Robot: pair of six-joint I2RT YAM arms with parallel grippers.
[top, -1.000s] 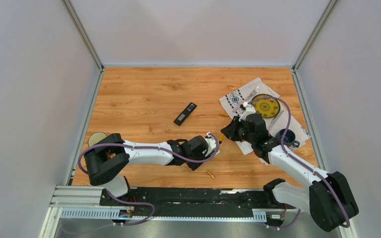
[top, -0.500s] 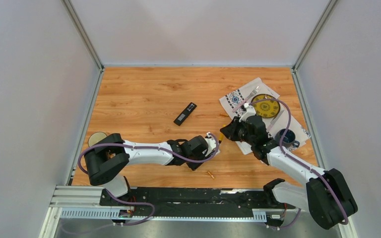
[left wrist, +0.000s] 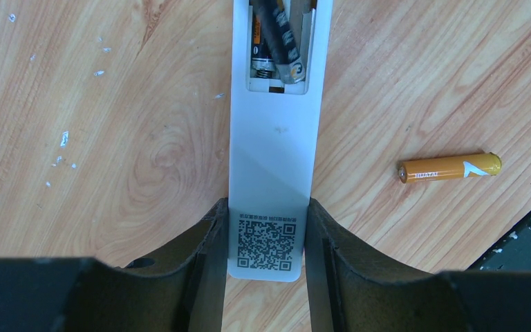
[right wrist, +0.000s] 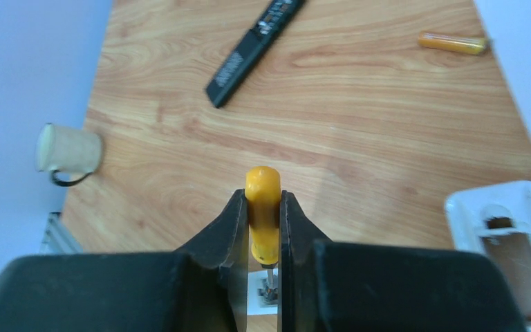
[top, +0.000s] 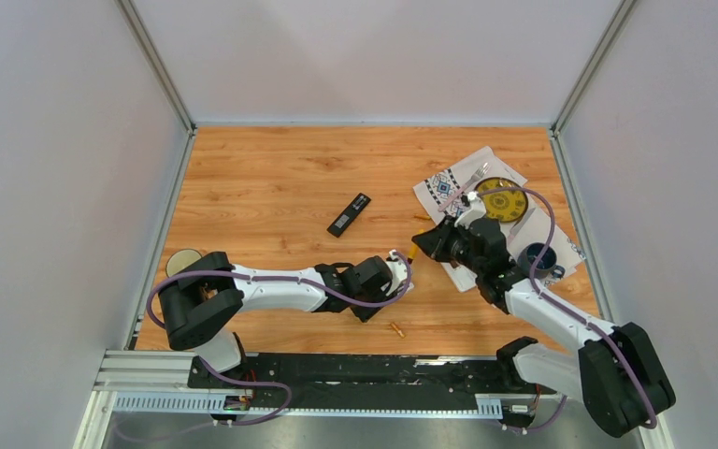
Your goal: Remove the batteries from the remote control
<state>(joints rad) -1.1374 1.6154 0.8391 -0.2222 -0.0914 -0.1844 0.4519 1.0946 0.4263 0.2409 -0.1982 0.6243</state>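
My left gripper (left wrist: 266,235) is shut on the near end of a white remote (left wrist: 273,138) lying back-up on the table, with a QR code between the jaws. Its open compartment holds an orange-gold battery (left wrist: 256,38) and a dark grey battery (left wrist: 278,31) that is tilted. One loose orange battery (left wrist: 449,168) lies right of the remote and shows in the top view (top: 396,329). Another loose battery (right wrist: 453,43) lies farther off. My right gripper (right wrist: 263,228) is shut on a yellow-handled screwdriver (right wrist: 263,200), just beyond the remote's far end (top: 400,265).
A black remote (top: 350,214) lies mid-table. A beige mug (top: 184,261) stands at the left edge. A patterned cloth (top: 449,187) at the right carries a yellow plate (top: 500,200), a fork and a blue cup (top: 538,257). The white remote (right wrist: 264,299) lies under the screwdriver tip.
My right gripper has shifted slightly left and away from me with the screwdriver. The left gripper and the white remote have not moved.
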